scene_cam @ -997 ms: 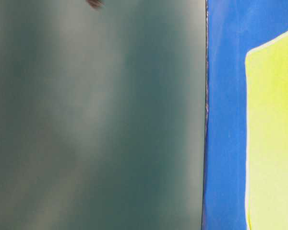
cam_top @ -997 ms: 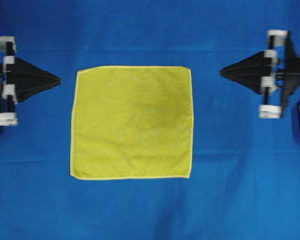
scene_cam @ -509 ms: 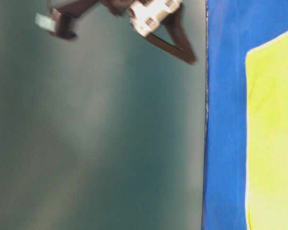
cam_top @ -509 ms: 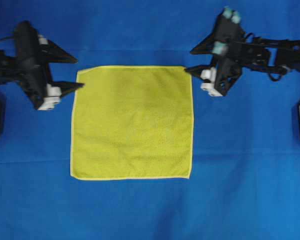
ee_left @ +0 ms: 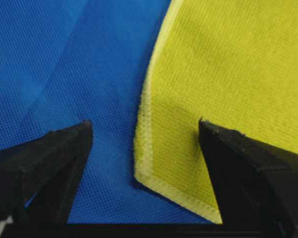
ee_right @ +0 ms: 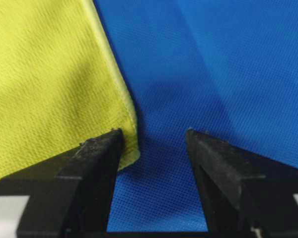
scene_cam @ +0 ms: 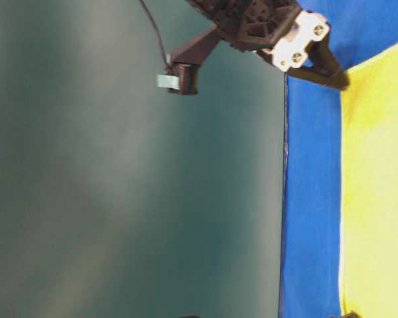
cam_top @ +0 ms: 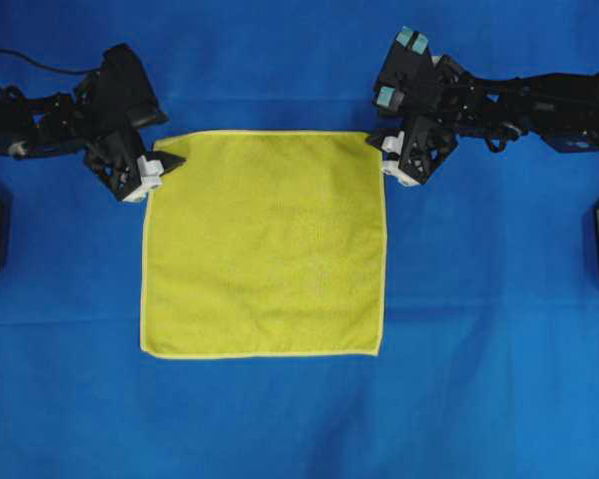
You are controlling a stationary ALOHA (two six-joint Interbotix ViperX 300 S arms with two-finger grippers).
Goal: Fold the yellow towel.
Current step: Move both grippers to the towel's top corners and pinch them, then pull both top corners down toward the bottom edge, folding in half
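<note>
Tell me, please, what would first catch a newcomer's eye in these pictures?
The square yellow-green microfibre towel lies flat in the middle of the blue cloth-covered table. The black left gripper and right gripper each stand open over one of its far corners.

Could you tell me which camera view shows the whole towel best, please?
The overhead view: the towel lies flat with all four edges visible. The table-level view catches only a strip along one edge, and each wrist view shows just one corner between open jaws.

One camera looks straight down on the yellow towel (cam_top: 264, 244); another views it sideways from table level; two wrist cameras closely frame its far corners.
</note>
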